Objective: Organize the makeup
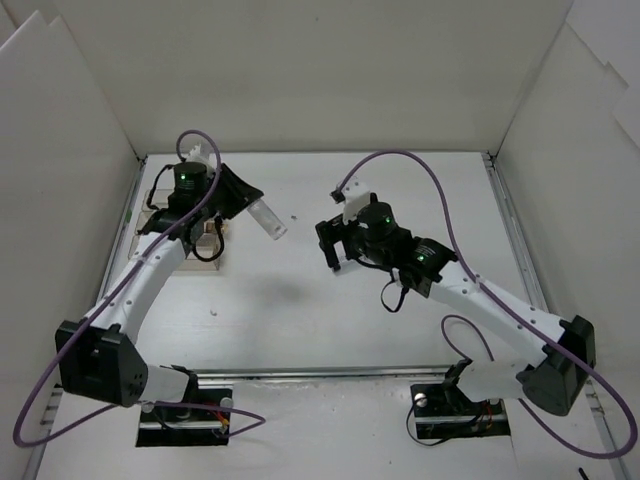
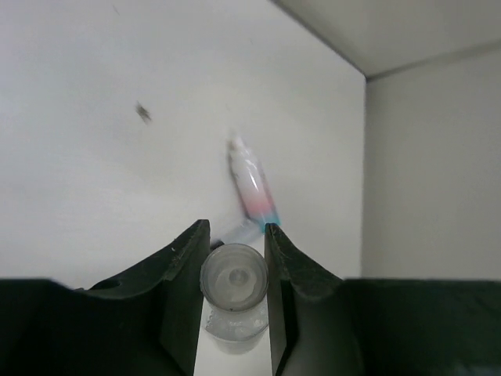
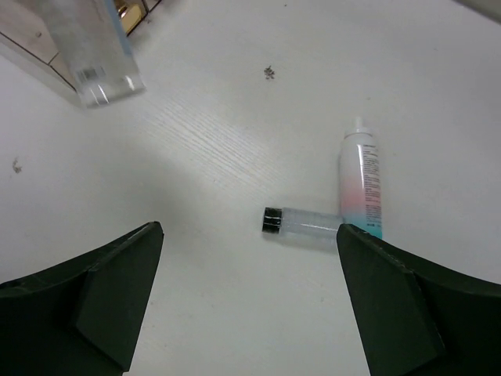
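Note:
My left gripper (image 1: 243,198) (image 2: 237,227) is shut on a clear bottle (image 1: 270,220) (image 2: 233,278), held above the table and pointing right. That bottle's end also shows at the top left of the right wrist view (image 3: 94,55). A pink-and-blue tube (image 3: 362,184) (image 2: 252,188) lies on the table. A small clear bottle with a black cap (image 3: 304,223) (image 2: 239,232) lies crosswise against the tube's blue end. My right gripper (image 1: 332,248) (image 3: 249,229) hangs open well above them, with the small bottle showing between its spread jaws in the wrist view. Both items are mostly hidden under it in the top view.
A clear compartmented box (image 1: 205,248) (image 3: 31,48) with some brown items sits at the left, under the left arm. White walls (image 1: 70,200) enclose the table on three sides. A dark speck (image 3: 269,73) lies on the tabletop.

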{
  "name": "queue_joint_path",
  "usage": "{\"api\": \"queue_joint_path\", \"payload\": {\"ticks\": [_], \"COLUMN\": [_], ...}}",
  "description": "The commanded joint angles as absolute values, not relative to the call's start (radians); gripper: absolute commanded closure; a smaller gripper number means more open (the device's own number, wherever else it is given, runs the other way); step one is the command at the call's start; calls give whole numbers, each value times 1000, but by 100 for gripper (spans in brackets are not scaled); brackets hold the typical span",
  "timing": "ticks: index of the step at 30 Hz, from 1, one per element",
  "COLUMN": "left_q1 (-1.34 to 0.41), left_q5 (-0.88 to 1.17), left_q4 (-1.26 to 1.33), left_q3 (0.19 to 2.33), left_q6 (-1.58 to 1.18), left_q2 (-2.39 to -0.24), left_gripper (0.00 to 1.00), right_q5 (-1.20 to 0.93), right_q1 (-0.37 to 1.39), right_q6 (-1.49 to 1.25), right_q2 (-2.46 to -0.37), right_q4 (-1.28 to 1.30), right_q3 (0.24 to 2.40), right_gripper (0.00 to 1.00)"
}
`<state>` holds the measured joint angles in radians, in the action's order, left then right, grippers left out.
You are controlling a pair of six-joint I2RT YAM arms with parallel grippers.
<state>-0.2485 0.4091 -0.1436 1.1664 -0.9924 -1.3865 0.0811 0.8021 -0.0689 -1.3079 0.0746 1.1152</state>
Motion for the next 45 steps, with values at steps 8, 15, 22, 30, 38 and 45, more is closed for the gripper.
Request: {"api": "queue_joint_path", "payload": {"ticks": [8, 15, 22, 30, 38, 45], "left_q1": [-169, -120, -110, -110, -121, -144], "left_q5": [-231, -317, -353, -383, -408, -429], "left_q4": [-259, -76, 63, 236, 379, 446], "left_q3": [1252, 1123, 1069, 985, 896, 867], "left_q6": [-402, -330, -296, -282, -304, -314], "left_q2": [-1204, -1273, -1348, -1404, -1465, -1499], "left_gripper": [100, 100, 100, 100, 100, 100], "right_q5": [152, 156, 163, 172, 172, 164], "right_q1": [723, 698, 673, 650, 635, 626], "right_q6": [-100, -101, -101, -110, -104, -104], "right_q2": [-1140, -1094, -1036, -1008, -1002, -1002], "right_q4": [90, 126, 170, 206, 247, 270], "right_q3": [1009, 973, 940, 937, 950, 951], "right_gripper": [9, 9, 10, 10, 10, 10]}}
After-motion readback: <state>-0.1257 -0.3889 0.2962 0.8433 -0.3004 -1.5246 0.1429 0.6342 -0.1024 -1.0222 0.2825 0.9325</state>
